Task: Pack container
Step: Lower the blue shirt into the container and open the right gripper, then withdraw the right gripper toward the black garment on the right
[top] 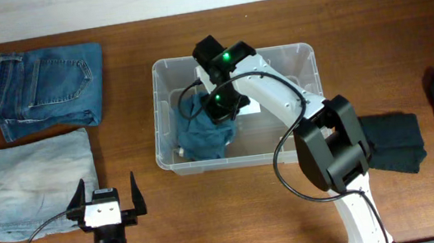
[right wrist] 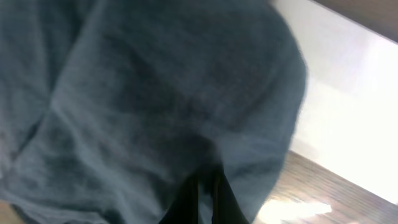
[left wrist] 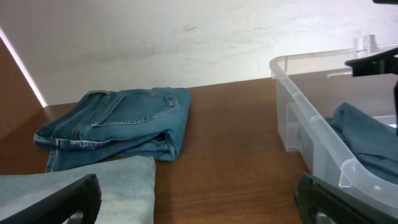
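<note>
Teal cloth (top: pixel 202 136) sits bunched right under the right pincer (top: pixel 219 105). Its fingers are pressed together, with what looks like a fold of that cloth nipped between them. In the wrist view the fabric fills nearly everything ahead of the tips.

Both are inside the container (top: pixel 229 54), whose long axis runs left to right across the surface (top: pixel 213 221). From this pincer the cloth spreads toward the bin's left and near walls, touching or almost touching them. Bare floor with a white label (top: pixel 249 110) opens on the pincer's other side, so any spreading of the cloth probably has room only that way.

The left pincer (top: pixel 111 202) hangs fully spread and empty, well apart. The bin lies ahead and to its right, light jeans (top: pixel 29 182) just beside its left finger, and blue jeans (top: pixel 45 88) further ahead. The right arm is plainly the nearer. Dark clothes (top: pixel 394 143) lie beyond the bin's right wall, near that arm's base.
</note>
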Tool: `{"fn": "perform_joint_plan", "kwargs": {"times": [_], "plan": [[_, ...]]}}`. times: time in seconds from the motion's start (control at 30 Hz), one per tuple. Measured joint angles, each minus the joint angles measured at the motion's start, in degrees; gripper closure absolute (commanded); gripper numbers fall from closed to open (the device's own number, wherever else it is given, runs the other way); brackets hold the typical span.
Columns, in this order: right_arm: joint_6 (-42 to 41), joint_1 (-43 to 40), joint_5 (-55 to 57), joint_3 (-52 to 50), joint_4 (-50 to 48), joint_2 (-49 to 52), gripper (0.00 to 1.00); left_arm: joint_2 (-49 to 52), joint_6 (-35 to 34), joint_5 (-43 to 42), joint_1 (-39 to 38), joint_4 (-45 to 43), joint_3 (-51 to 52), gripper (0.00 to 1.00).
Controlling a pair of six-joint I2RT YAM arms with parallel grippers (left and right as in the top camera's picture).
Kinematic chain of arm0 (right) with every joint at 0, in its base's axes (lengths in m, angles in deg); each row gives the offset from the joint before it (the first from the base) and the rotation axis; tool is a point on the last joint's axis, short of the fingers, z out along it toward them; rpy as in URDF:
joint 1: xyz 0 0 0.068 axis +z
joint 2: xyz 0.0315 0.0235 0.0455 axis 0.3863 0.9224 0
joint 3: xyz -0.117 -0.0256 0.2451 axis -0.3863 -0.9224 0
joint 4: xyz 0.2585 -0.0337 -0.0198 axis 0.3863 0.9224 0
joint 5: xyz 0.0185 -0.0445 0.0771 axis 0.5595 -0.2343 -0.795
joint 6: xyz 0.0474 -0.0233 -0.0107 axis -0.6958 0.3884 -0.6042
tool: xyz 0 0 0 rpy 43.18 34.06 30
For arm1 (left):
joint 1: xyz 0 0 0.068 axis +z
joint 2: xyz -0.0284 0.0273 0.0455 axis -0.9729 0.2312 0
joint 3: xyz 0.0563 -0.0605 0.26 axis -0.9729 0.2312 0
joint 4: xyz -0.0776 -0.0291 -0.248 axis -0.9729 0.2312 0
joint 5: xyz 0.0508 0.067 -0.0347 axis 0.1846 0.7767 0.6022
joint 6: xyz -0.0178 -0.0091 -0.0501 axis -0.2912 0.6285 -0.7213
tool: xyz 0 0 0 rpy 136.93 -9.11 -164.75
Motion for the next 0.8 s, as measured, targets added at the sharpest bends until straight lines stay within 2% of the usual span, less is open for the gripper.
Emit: {"fn": "perform_joint_plan", "kwargs": {"times": [0.2, 0.4, 0.5, 0.7, 0.8], "plan": [[-1.1, 1.1, -1.1, 0.0, -0.3, 0.0, 0.95, 0.0, 0.0, 0.0, 0.0, 0.0, 0.0, 0.0], [-1.5, 0.4, -0.7, 0.8, 3.8, 0.0, 0.76, 0.0, 0.0, 0.0, 0.0, 0.0, 0.0, 0.01], [-1.7, -0.6, -0.4, 4.4, 7.8, 0.0, 0.57, 0.0, 0.0, 0.0, 0.0, 0.0, 0.0, 0.01], [-1.3, -4.0, -0.2, 18.7, 17.4, -0.4, 0.41, 0.0, 0.0, 0.0, 0.0, 0.0, 0.0, 0.01], [-1.2, -6.1, 0.7, 27.4, 23.9, -1.6, 0.29, 0.0, 0.0, 0.0, 0.0, 0.0, 0.0, 0.01]]}}
